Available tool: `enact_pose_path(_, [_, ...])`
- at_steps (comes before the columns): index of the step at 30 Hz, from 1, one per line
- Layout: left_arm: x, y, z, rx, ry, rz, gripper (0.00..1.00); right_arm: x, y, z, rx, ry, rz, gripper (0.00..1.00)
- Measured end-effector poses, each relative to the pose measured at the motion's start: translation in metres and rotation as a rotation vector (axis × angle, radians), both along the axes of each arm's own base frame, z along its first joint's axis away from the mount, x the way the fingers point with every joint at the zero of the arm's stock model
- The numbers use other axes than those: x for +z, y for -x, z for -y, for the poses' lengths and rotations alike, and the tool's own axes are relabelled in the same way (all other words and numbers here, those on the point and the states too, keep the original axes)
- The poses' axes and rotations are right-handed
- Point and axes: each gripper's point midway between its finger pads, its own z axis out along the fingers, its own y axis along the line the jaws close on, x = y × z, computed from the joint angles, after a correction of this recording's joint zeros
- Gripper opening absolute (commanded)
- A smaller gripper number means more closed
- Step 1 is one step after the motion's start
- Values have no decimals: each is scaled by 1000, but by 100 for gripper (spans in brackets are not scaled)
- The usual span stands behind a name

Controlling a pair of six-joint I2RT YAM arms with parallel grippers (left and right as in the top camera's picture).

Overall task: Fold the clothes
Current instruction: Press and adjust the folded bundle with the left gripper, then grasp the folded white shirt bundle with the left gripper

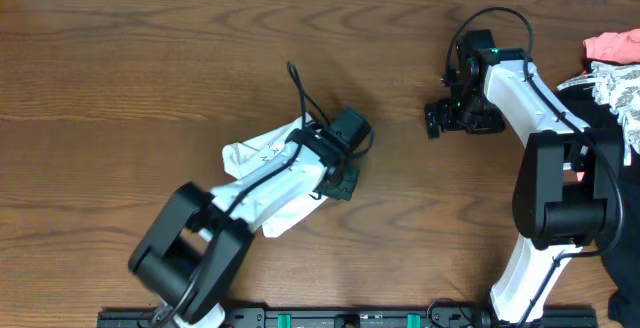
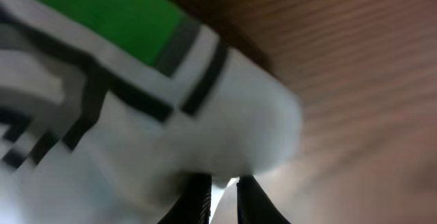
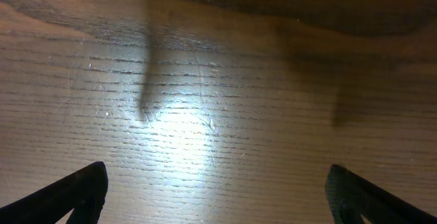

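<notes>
The T-shirt [image 1: 248, 154] is lying bunched left of centre (no tidy fold yet, I'd say), left gripper [image 2: 224, 198] pinching its cloth, right gripper [image 1: 440, 118] gaping empty upper right

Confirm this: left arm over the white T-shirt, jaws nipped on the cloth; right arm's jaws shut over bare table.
Not quite. The jaws of the right arm stand wide open, not shut, over bare table; the right wrist view shows it. The rest holds: the left arm is over the white T-shirt, jaws nipped on the cloth.
</notes>
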Motion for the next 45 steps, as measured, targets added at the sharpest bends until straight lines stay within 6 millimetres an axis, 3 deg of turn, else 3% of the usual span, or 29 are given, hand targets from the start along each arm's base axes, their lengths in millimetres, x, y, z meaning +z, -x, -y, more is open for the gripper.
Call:
enact_pose_path(3, [-12, -1, -2, 10, -24, -14, 16, 0, 0, 0, 0, 0, 0, 99])
enact_pose_path(10, [-4, 1, -8, 23, -43, -21, 16, 0, 0, 0, 0, 0, 0, 99])
enact_pose_path(13, [20, -8, -8, 42, 2, 37, 16, 0, 0, 0, 0, 0, 0, 99])
enact_pose_path(16, [61, -32, -11, 90, 87, 156, 16, 0, 0, 0, 0, 0, 0, 99])
enact_pose_path(19, [99, -62, -26, 164, 132, 282, 16, 0, 0, 0, 0, 0, 0, 99])
enact_pose_path(21, [108, -77, -39, 208, 122, 331, 16, 0, 0, 0, 0, 0, 0, 99])
enact_pose_path(26, [91, -97, -56, 267, 71, 349, 16, 0, 0, 0, 0, 0, 0, 99])
enact_pose_path(30, [60, -102, -55, 265, 29, 306, 16, 0, -1, 0, 0, -1, 2, 99])
enact_pose_path(31, [52, -103, -56, 265, 15, 296, 22, 0, 0, 0, 0, -1, 2, 99])
enact_pose_path(38, [-5, -114, -61, 281, -58, 250, 27, 0, -2, 0, 0, -1, 8, 99])
enact_pose_path(45, [5, -120, -66, 299, -46, 274, 33, 0, -8, 2, 0, 14, 31, 99])
